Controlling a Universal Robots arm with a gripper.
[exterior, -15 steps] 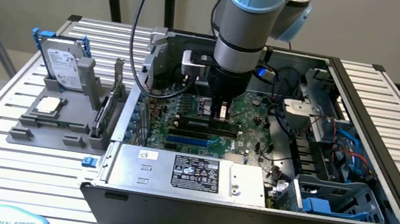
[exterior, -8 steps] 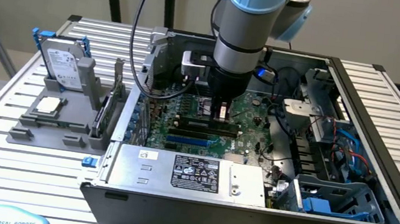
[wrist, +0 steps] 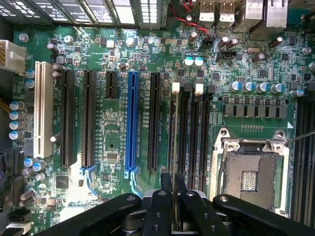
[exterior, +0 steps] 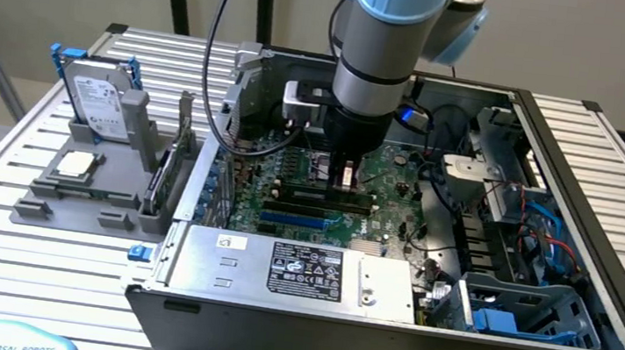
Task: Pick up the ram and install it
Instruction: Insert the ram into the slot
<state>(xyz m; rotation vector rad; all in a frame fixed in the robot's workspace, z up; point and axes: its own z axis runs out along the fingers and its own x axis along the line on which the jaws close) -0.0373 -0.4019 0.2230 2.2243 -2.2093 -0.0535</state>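
Observation:
My gripper is shut on the ram, which I see edge-on as a thin vertical line running out from between the black fingers. The ram hangs just above the black memory slots with white end latches, lined up along the slot nearest the blue one. In the exterior view the gripper reaches straight down into the open computer case, low over the green motherboard.
An empty CPU socket lies beside the memory slots, and a blue expansion slot on the other side. Outside the case, a grey holder carries a hard drive, a CPU chip and an upright expansion card. The power supply fills the front left of the case.

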